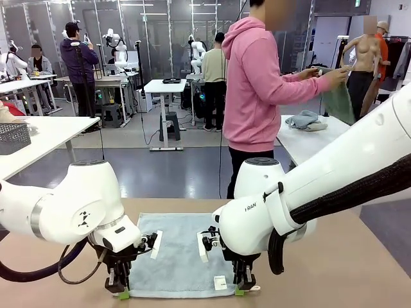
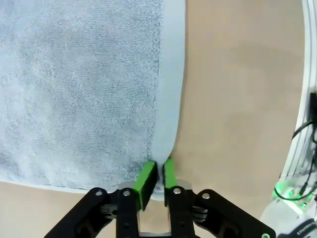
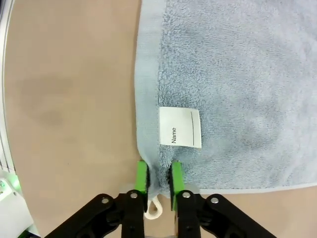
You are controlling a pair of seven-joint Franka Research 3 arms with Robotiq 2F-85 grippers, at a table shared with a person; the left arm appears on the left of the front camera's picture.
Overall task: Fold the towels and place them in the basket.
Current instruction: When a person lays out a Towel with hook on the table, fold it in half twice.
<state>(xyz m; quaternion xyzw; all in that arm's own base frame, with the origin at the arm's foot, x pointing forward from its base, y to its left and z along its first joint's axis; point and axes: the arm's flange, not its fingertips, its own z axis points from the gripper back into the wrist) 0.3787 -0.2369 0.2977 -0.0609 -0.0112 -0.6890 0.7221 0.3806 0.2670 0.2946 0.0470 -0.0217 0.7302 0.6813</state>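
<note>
A light blue towel lies flat on the tan table in front of me, with a small white label near one near corner. My left gripper is shut on the towel's near left corner; in the left wrist view the green pads pinch the hem. My right gripper is shut on the near right corner, just below the label, with a white hanging loop between the fingers. A person in a pink hoodie stands at the far side holding a green cloth.
Bare tan tabletop spreads around the towel. A dark mesh basket sits on a white table at far left. A crumpled grey-blue cloth lies on a white table behind the person, at right.
</note>
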